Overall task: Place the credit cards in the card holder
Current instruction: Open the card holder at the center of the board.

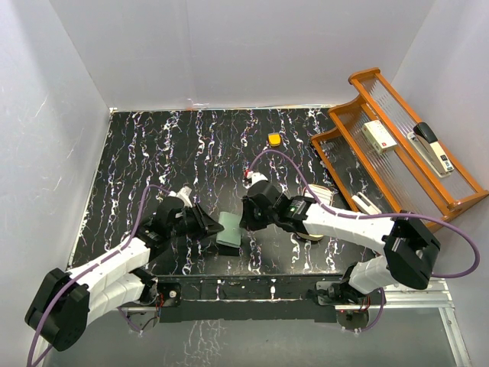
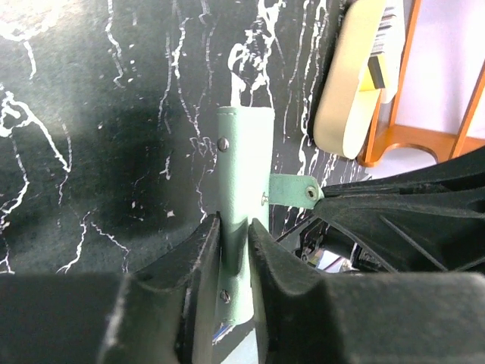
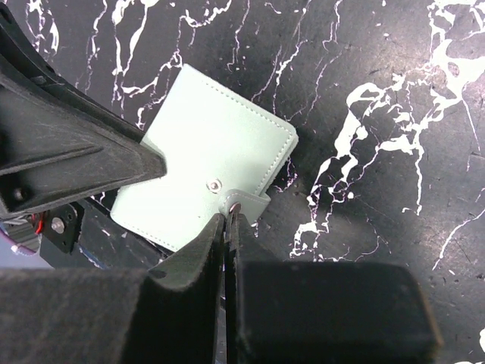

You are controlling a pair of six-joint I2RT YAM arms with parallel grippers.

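The pale green card holder (image 1: 228,228) is held folded above the black marbled table between both arms. My left gripper (image 1: 214,224) is opening at one edge of it; in the left wrist view the fingers (image 2: 236,224) are at the card holder (image 2: 242,152) seen edge-on. My right gripper (image 3: 228,218) is shut on the snap tab (image 3: 246,203), which is unsnapped from the card holder (image 3: 204,144). The tab (image 2: 292,189) runs sideways into the right finger. The credit cards are mostly hidden: only a yellow and a printed edge (image 2: 381,53) show in the tan dish (image 2: 345,91).
The tan oval dish (image 1: 315,193) sits partly under my right arm. A small orange block (image 1: 274,139) lies at the back. An orange wooden rack (image 1: 397,153) at the right holds a stapler (image 1: 432,147) and a white box (image 1: 380,136). White walls enclose the table.
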